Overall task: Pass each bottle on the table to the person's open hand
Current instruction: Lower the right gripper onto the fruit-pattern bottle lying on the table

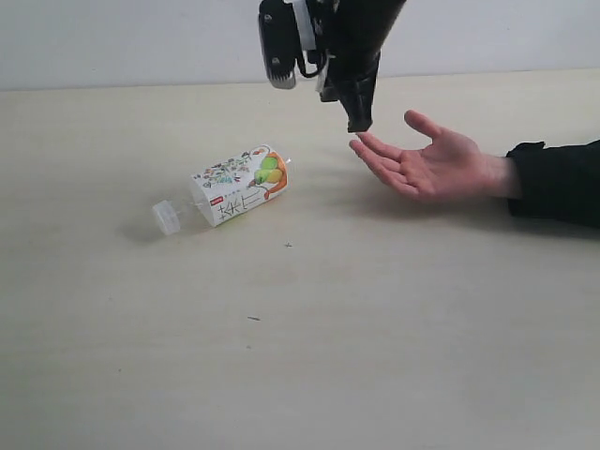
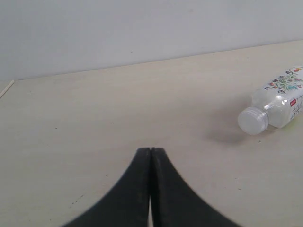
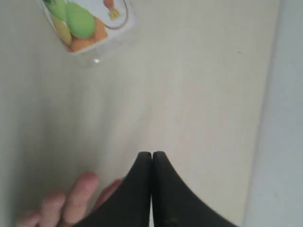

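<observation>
One clear bottle [image 1: 232, 189] with a white floral label and white cap lies on its side on the beige table [image 1: 309, 356], cap pointing left. The left wrist view shows its cap end [image 2: 273, 105]; the right wrist view shows its base [image 3: 87, 23]. The person's open hand [image 1: 427, 161] rests palm up at the right, black sleeve behind it, fingers visible [image 3: 66, 201]. My right gripper [image 1: 359, 120] hangs shut and empty just above the hand's fingertips [image 3: 151, 154]. My left gripper [image 2: 150, 150] is shut and empty, out of the exterior view. No other bottles are in view.
A pale wall [image 1: 141, 37] runs along the table's far edge. A few tiny dark specks [image 1: 288, 246] dot the tabletop in front of the bottle.
</observation>
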Robot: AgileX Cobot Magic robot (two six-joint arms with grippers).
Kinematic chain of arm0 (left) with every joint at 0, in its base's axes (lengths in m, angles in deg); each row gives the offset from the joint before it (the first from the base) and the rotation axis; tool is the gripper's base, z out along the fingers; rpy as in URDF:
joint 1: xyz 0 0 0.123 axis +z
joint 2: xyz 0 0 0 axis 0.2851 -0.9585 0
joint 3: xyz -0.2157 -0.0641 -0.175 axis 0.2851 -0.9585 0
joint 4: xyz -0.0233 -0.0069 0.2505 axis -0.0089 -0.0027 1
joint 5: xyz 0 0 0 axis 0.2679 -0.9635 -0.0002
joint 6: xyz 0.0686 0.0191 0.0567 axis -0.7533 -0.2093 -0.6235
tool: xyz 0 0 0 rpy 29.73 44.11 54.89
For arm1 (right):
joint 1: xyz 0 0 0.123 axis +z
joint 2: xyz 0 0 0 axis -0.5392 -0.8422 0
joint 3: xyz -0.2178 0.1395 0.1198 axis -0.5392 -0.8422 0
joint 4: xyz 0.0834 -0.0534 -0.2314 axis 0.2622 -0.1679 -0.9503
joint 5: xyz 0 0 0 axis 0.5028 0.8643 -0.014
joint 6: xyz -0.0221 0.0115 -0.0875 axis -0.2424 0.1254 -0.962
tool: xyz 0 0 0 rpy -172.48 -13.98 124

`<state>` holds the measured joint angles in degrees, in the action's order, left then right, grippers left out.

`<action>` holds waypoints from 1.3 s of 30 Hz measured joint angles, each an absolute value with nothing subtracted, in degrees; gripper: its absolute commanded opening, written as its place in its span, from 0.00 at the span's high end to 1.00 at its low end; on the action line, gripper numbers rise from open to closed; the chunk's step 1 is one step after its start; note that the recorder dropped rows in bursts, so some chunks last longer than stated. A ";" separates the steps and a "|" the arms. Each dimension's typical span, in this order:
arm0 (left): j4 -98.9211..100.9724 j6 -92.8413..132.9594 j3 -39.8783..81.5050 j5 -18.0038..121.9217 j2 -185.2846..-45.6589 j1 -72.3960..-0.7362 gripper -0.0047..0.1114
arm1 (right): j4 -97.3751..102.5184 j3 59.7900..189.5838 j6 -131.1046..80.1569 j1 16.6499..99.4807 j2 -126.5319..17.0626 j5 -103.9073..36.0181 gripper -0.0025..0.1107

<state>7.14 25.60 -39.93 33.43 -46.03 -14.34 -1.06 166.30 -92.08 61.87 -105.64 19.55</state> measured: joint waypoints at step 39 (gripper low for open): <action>7.14 25.60 -39.93 33.43 -46.03 -14.34 0.95 | 9.33 180.40 -101.74 67.26 -123.17 21.16 0.24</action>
